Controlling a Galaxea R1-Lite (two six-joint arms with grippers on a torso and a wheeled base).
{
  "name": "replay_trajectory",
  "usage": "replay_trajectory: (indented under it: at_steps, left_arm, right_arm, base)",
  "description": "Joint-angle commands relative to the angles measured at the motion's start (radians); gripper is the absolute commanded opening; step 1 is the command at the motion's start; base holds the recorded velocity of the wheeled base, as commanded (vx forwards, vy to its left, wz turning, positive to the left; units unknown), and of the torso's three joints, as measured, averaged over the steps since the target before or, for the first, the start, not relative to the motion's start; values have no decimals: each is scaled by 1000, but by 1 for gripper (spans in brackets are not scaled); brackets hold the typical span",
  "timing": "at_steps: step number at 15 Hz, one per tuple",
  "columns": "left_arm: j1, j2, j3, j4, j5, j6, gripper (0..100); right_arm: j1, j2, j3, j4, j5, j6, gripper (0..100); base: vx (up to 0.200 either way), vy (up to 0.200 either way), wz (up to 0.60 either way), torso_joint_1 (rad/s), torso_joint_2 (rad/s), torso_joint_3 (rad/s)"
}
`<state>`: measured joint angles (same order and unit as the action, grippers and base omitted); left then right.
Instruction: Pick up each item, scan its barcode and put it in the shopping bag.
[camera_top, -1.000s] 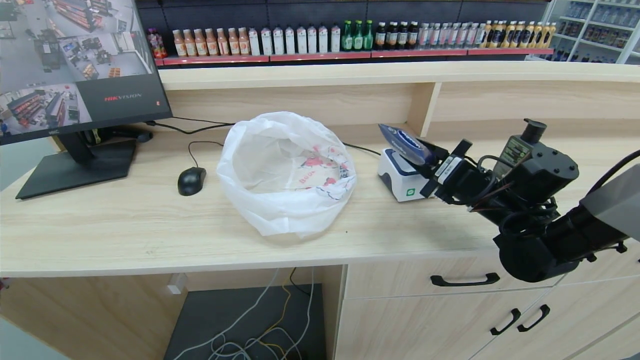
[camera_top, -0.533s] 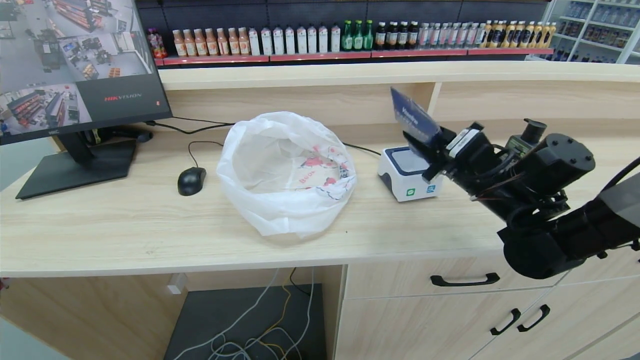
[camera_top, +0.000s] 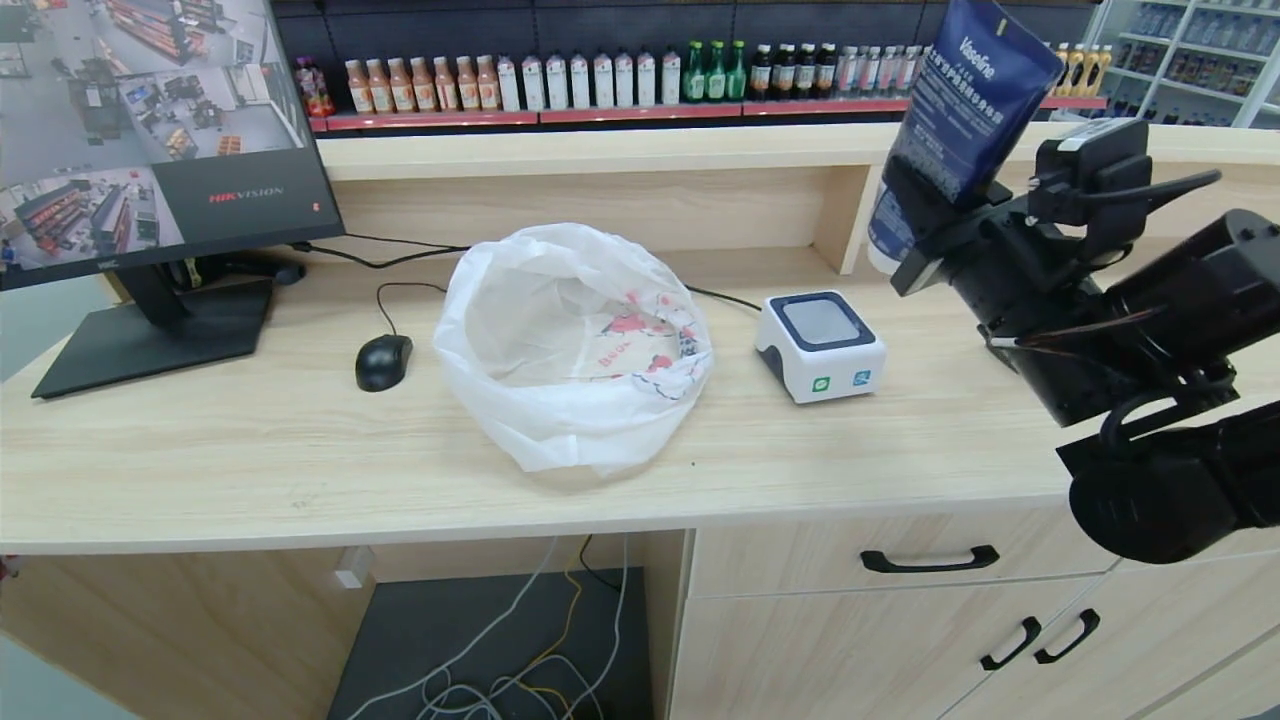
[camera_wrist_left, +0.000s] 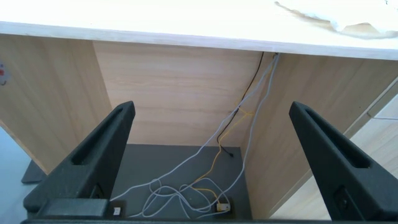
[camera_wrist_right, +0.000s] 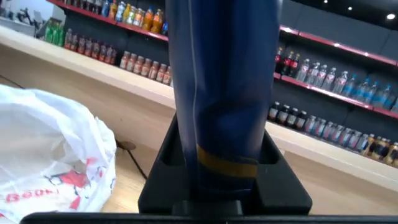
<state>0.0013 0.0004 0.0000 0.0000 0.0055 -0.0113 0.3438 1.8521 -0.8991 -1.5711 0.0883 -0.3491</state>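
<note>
The right gripper (camera_top: 935, 235) clamps the lower end of a glossy dark-blue pouch (camera_top: 968, 90) — flat, soft-sided, standing upright above it. Below to its left sit the boxy white scanner (camera_top: 820, 350) and, farther left, the crinkled white plastic shopping bag (camera_top: 570, 340), mouth open. The left gripper (camera_wrist_left: 211, 130) is wide open in front of the pale wood-grain counter (camera_wrist_left: 155, 28).

I see a pale wooden counter (camera_top: 250, 450) carrying an open white shopping bag (camera_top: 572, 345) mid-surface, a small scanner (camera_top: 820, 345) just right of it, and a black mouse (camera_top: 383, 362) and monitor (camera_top: 150, 150) to its left.
</note>
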Motion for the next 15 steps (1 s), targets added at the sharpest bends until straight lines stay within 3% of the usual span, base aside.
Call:
replay_trajectory:
  at_steps: [1, 3, 6, 15]
  left_arm:
    - [0, 0, 0, 0, 1, -1, 100]
    - [0, 0, 0, 0, 1, -1, 100]
    - [0, 0, 0, 0, 1, -1, 100]
    - [0, 0, 0, 0, 1, -1, 100]
  right_arm:
    - [9, -28, 19, 0, -2, 13, 0]
    - [18, -70, 141, 0, -30, 144, 0]
    - [37, -76, 218, 0, -32, 222, 0]
    - [80, -90, 235, 0, -81, 248, 0]
  base:
    - [0, 0, 0, 0, 0, 0]
    - [0, 0, 0, 0, 0, 0]
    - [0, 0, 0, 0, 0, 0]
    - [0, 0, 0, 0, 0, 0]
